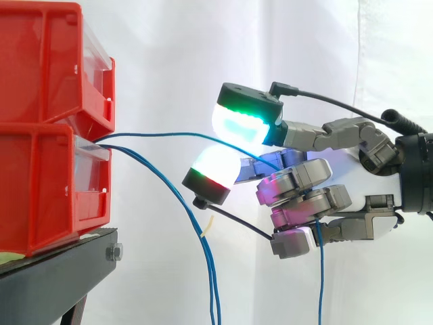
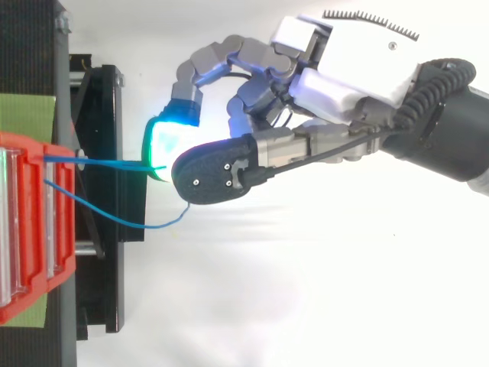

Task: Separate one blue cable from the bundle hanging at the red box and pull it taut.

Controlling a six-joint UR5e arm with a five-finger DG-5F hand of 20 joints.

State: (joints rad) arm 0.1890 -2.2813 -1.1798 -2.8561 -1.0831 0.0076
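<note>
The blue cable (image 1: 169, 133) is leaving the front of the red box (image 1: 40, 183) at the seam between its upper and lower bins. It is running almost level to the right, straight toward the hand (image 1: 304, 189). Its long axis is lying along the line from box to hand, so the hand is sitting partway along the cable, well apart from the box. A pull directly away from the box looks like the move that would tighten it. In the side view the span is showing a shallow arch, rising a little before dipping into the fingers, which suggests it is not yet fully taut. From above, the cable (image 2: 99, 161) is reading nearly straight. The hand is closing narrowly on this cable: two glowing pads (image 1: 240, 122) are meeting around it, one above and one below. The other fingers are curling in behind them, and the cable's free tail is hanging down below the palm. The other blue cables (image 1: 183, 203) of the bundle are drooping from the same seam, down past the edge of the black stand (image 1: 61, 271), apart from the hand. In the top view one of them is bowing out beside the held one, and whether its end is touching a finger cannot be told
</note>
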